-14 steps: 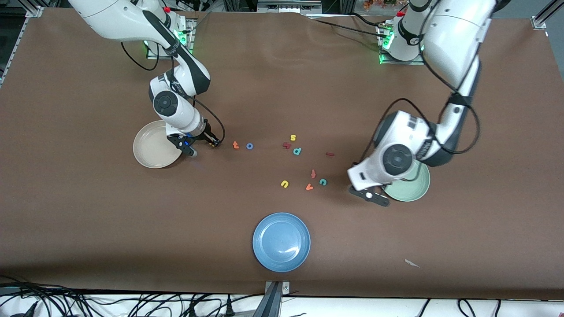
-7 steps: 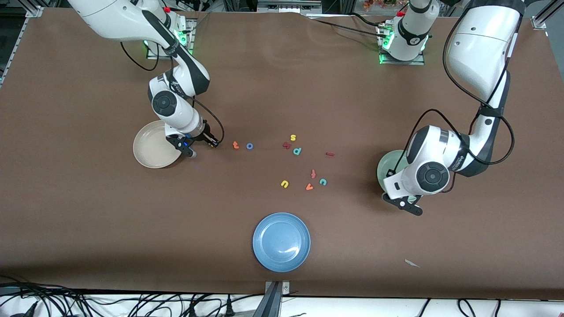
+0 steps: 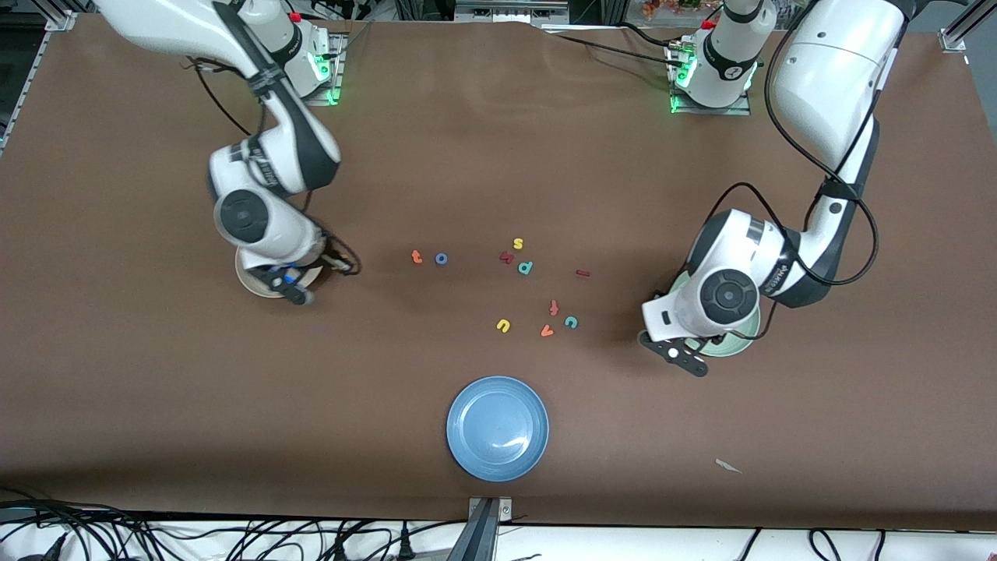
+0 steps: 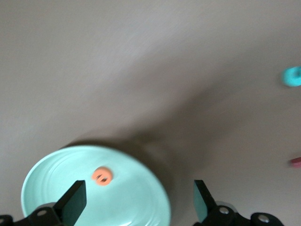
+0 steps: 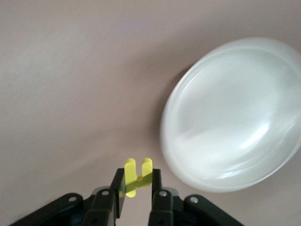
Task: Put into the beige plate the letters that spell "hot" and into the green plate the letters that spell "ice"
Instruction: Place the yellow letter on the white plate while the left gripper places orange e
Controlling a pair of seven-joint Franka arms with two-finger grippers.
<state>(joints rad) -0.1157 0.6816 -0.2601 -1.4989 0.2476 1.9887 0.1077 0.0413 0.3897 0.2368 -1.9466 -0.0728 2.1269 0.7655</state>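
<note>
Right wrist view shows the right pincer point(image 5: 137, 186) clamped on the yellow h point(image 5: 137, 177) just beside the beige plate point(image 5: 235, 117), which sits toward the right arm's end of the tabletop point(image 3: 156, 374). Left wrist view has the left pincer point(image 4: 138, 202) spread wide and holding nothing above the green plate point(image 4: 136, 197), where the orange e point(image 4: 102, 175) lies, toward the left arm's end. Out in the tabletop's middle lie the orange t point(image 3: 417, 256), blue o point(image 3: 442, 259), dark red i point(image 3: 582, 273) and teal c point(image 3: 571, 322), all on bare tabletop and in no plate.
</note>
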